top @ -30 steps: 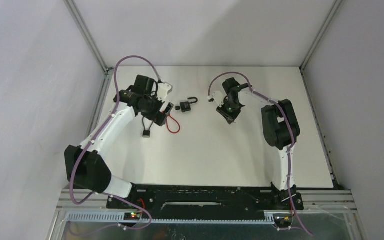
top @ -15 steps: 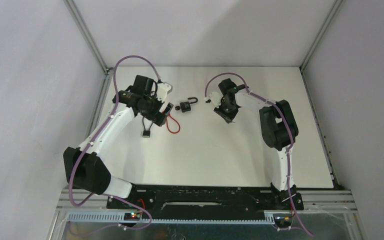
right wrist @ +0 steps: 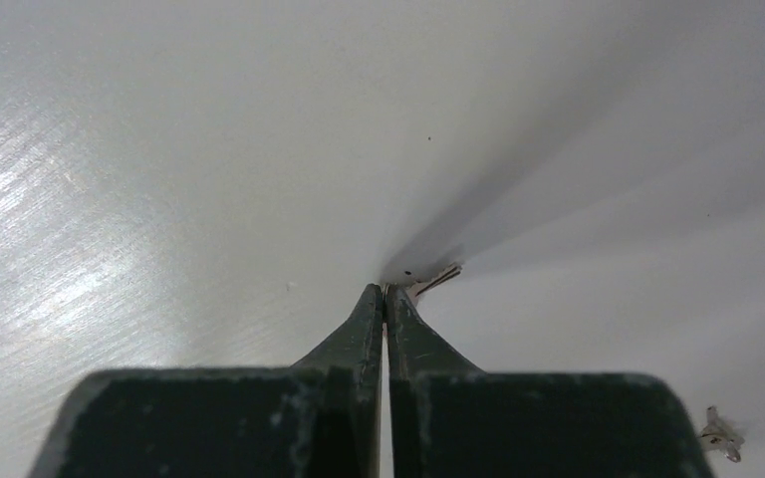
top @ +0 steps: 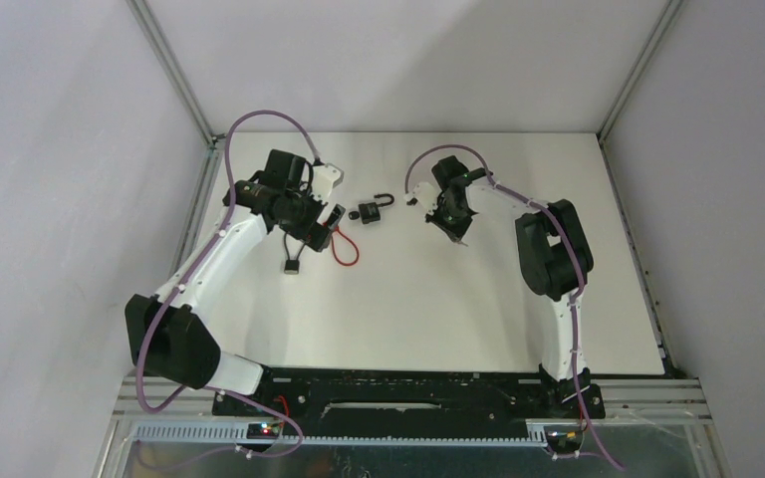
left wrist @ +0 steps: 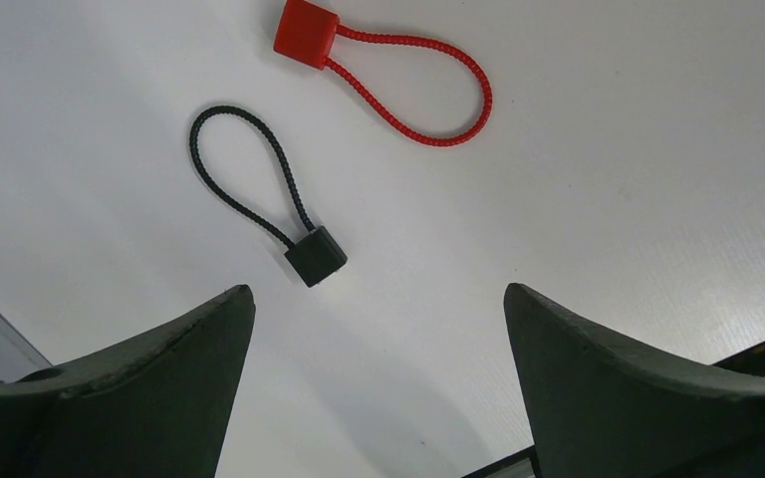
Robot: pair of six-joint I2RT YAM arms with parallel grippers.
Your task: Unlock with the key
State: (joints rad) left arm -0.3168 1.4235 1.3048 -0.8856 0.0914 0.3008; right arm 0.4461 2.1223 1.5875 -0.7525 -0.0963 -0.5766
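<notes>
ROBOTICS LAB TEST CELL: Two white-and-black jointed robot arms, one on the left (top: 214, 254) and one on the right (top: 558, 249), stand bolted to a black metal base plate (top: 408, 400) at the near edge of a bare white surface (top: 438, 299). Silver aluminium frame struts (top: 174, 75) rise from the far left and far right corners, carrying plain pale grey wall panels (top: 398, 60) that box the surface in on three sides. Loose purple cables (top: 269, 116) loop along both arms. A grey slotted cable duct (top: 359, 435) and small lit circuit boards (top: 264, 430) run along the near side.
</notes>
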